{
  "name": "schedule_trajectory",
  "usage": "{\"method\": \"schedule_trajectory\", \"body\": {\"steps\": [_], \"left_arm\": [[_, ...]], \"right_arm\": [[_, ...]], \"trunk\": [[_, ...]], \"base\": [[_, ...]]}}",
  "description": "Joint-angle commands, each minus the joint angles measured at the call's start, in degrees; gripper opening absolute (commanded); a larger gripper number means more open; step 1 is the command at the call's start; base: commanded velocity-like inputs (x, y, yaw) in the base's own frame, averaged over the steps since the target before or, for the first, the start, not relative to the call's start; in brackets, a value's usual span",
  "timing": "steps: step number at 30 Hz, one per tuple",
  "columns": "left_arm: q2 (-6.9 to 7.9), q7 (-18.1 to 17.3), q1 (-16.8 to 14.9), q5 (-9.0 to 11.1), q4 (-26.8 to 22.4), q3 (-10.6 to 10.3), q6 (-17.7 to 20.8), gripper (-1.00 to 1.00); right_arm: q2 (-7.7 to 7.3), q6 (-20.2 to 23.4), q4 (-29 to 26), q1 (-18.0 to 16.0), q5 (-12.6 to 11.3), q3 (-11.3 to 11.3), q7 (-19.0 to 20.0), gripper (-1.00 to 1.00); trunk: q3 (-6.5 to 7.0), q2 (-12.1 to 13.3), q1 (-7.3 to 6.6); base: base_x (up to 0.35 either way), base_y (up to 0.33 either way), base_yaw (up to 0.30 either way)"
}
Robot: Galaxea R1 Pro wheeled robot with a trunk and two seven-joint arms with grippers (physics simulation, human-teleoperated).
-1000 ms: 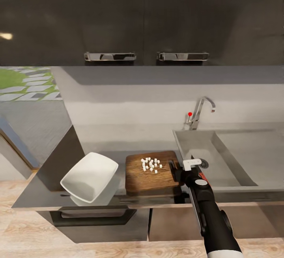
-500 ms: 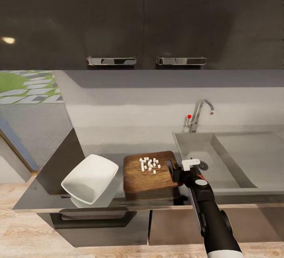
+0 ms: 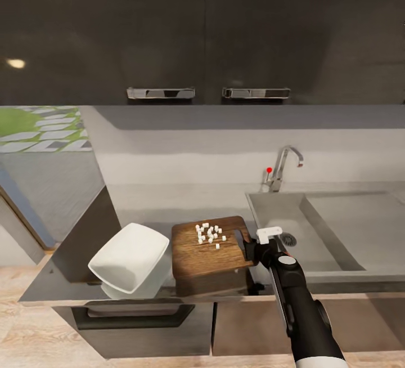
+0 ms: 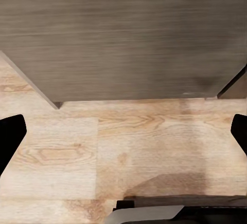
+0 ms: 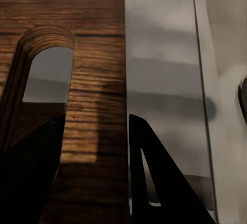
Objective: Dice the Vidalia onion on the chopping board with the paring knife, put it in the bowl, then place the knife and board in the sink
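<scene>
One end effector, the right, is clamping the chopping board by its handle end; the bowl is waiting leftward along the worktop's front edge.

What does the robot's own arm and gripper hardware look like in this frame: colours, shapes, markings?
The right arm is glossy black, turning white at the picture's lower edge, with a round grey cap marked red and a white bracket near the wrist. The right gripper has dark, tapering fingers, one with a slot. The left gripper's fingertips are black.
</scene>
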Motion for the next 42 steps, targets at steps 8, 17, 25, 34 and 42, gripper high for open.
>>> {"method": "schedule_trajectory", "body": {"steps": [8, 17, 25, 34, 42], "left_arm": [[0.09, 0.5, 0.0, 0.4, -0.1, -0.5, -0.1, 1.00], [0.07, 0.5, 0.0, 0.4, -0.1, -0.5, -0.1, 1.00], [0.05, 0.5, 0.0, 0.4, -0.1, -0.5, -0.1, 1.00], [0.05, 0.5, 0.0, 0.4, 0.2, -0.4, 0.0, 1.00], [0.01, 0.5, 0.0, 0.4, 0.7, -0.4, 0.0, 1.00]], "right_arm": [[0.07, 0.2, -0.1, 0.0, 0.6, -0.1, 0.5, -1.00], [0.07, 0.2, -0.1, 0.0, 0.6, -0.1, 0.6, -1.00], [0.07, 0.2, -0.1, 0.0, 0.6, -0.1, 0.7, -1.00], [0.07, 0.3, -0.1, -0.1, 0.7, -0.4, 7.4, -1.00], [0.07, 0.3, -0.1, -0.1, 0.7, -0.4, 7.8, -1.00]], "trunk": [[0.63, -0.1, 0.04], [1.46, -0.1, 0.04], [2.20, -0.1, 0.04], [3.03, -0.1, 0.04], [3.77, -0.1, 0.04]], "base": [[0.200, 0.000, 0.000], [0.014, 0.000, -0.001], [0.000, 0.000, -0.060], [0.000, 0.000, -0.074], [0.000, 0.000, -0.076]]}}
